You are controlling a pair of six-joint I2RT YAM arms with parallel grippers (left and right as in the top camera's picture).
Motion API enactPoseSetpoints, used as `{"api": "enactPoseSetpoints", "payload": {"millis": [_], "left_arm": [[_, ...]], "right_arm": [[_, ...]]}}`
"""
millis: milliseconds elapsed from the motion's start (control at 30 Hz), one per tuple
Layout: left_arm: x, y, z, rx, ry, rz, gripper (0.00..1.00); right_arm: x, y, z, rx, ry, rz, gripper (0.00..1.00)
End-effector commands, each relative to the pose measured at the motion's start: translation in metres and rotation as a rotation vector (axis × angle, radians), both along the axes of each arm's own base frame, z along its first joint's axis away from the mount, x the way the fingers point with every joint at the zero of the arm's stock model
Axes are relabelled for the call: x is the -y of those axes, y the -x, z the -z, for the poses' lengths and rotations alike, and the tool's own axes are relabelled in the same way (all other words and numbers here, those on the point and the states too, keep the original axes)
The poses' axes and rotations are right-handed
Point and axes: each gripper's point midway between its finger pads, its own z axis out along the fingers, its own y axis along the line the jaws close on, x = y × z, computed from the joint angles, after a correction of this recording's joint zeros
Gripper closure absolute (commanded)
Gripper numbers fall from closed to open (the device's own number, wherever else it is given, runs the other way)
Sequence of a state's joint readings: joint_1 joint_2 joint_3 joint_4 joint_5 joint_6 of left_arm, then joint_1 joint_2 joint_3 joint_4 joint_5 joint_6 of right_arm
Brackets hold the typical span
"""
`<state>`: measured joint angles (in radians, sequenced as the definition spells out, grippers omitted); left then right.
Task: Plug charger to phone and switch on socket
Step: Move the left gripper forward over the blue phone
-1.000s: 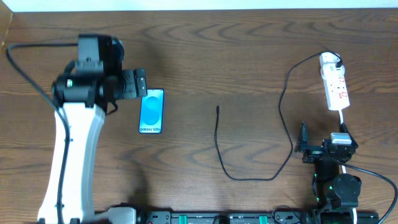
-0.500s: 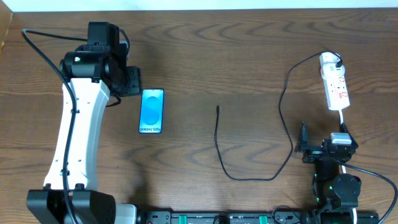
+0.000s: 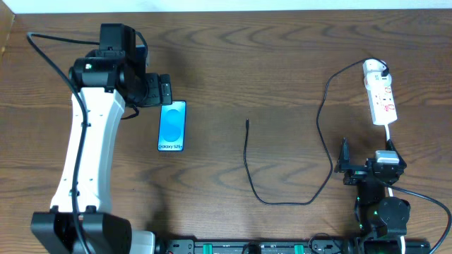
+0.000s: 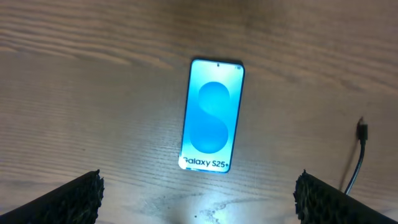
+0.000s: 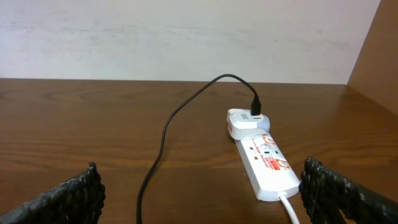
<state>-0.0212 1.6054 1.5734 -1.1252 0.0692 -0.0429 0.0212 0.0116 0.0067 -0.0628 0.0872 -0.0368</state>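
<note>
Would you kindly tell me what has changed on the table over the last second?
The left pincer, open, first drew slightly left, away from the phone, then moved right again and now sits by the phone's top end. Nothing was gripped or released. The phone, cable, power strip and right arm stayed put.

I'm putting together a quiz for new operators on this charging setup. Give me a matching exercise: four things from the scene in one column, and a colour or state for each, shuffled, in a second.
Column one:
1. phone
2. charger plug tip
3. power strip
4. left claw

Column two:
A. white with red marks
B. open, near the phone's top edge
C. lit blue, lying flat
D. loose, plugged into nothing

Pairs: 1-C; 2-D; 3-A; 4-B
</note>
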Motion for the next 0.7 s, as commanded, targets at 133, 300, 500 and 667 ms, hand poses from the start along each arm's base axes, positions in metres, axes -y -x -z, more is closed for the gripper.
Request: {"api": "enactPoseSetpoints", "payload": {"millis": [133,300,500,667], "left_arm": [[0.002,-0.011,0.051,-0.156,0.008,0.024,0.02],[0.003,-0.017,0.074,-0.206,0.008,0.025,0.02],[0.003,-0.018,0.103,-0.270,0.007,0.026,0.02],[0.004,-0.012,0.123,-0.325,0.005,0.035,0.02]], "right_arm": [[0.000,0.000,0.000,0.004,-0.005,0.006,0.01],[0.000,0.000,0.000,0.004,-0.005,0.006,0.01],[0.000,0.000,0.000,0.004,-0.005,0.006,0.01],[0.000,0.000,0.000,0.004,-0.005,0.006,0.01]]}}
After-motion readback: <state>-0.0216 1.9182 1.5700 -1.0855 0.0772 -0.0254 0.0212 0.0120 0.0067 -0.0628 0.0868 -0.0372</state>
